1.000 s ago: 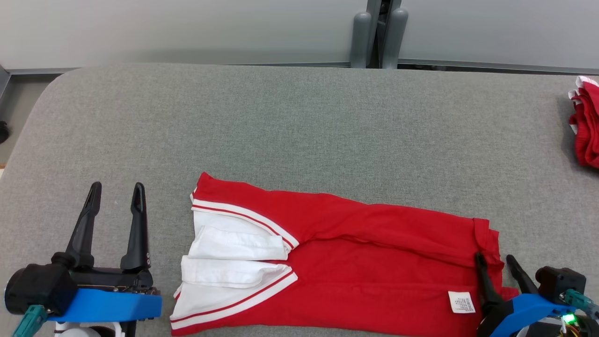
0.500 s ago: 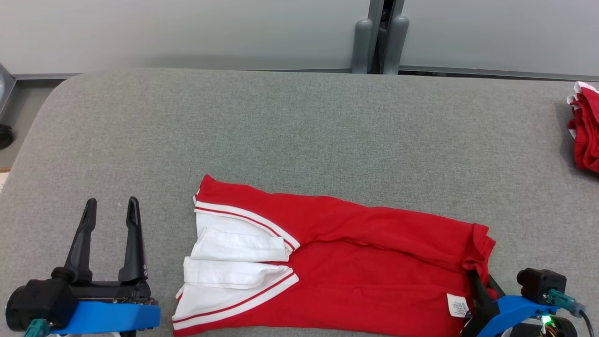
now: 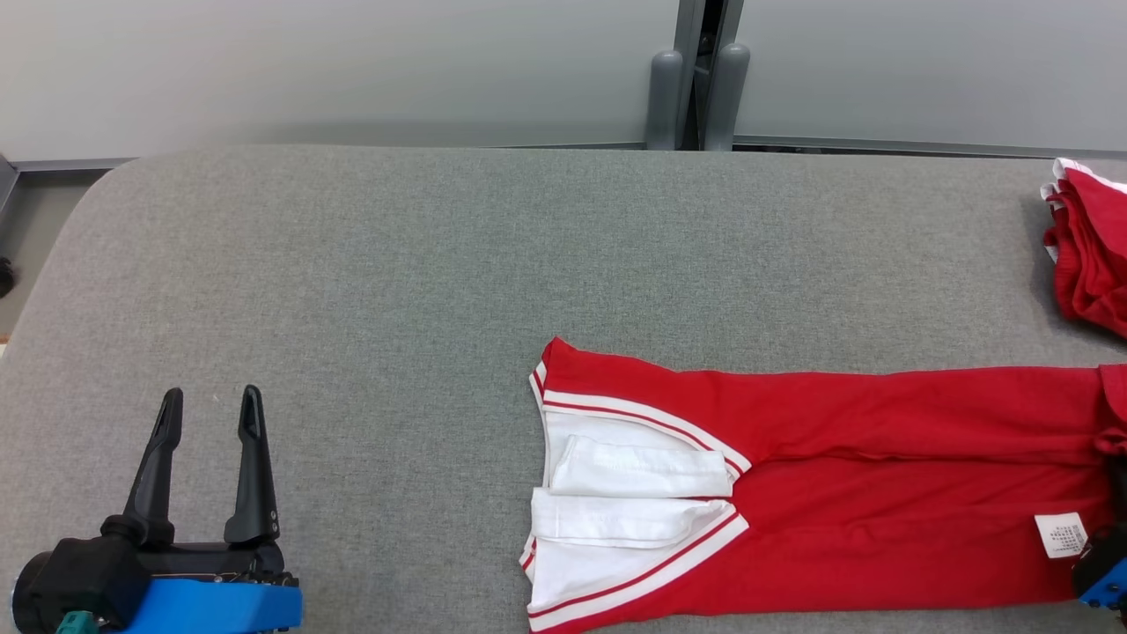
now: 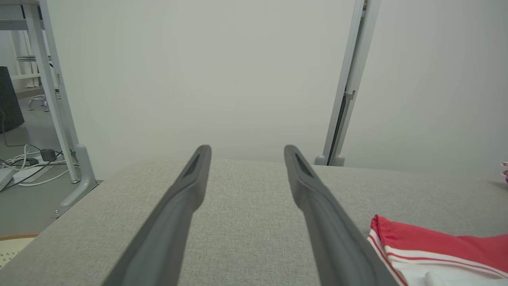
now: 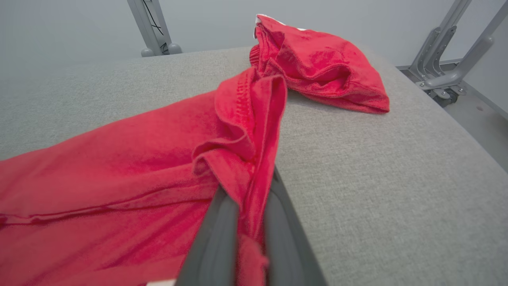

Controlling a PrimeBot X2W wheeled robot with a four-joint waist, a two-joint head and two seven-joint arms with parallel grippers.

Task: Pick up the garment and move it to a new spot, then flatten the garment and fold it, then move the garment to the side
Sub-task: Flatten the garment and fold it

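Down in the near right corner of the head view, the right gripper (image 3: 1105,568) is mostly cut off by the edge. Its own wrist view shows it squeezed nearly shut, with a bunched red edge of the garment (image 3: 836,475) pinched inside. That end of the garment runs off the head view, so its shape there is hard to see. The left gripper (image 3: 211,396) sits at the near left, spread wide and holding nothing, well apart from the cloth. Its base is cut off at the bottom.

The garment lies long and mostly flat on the near right part of the grey table (image 3: 396,264). It is red, with a white part (image 3: 629,497) edged in red stripes at its left end. A small white tag (image 3: 1059,534) is near its right end.

Farther back, at the right edge, sits a red heap (image 3: 1087,255), partly cut off.
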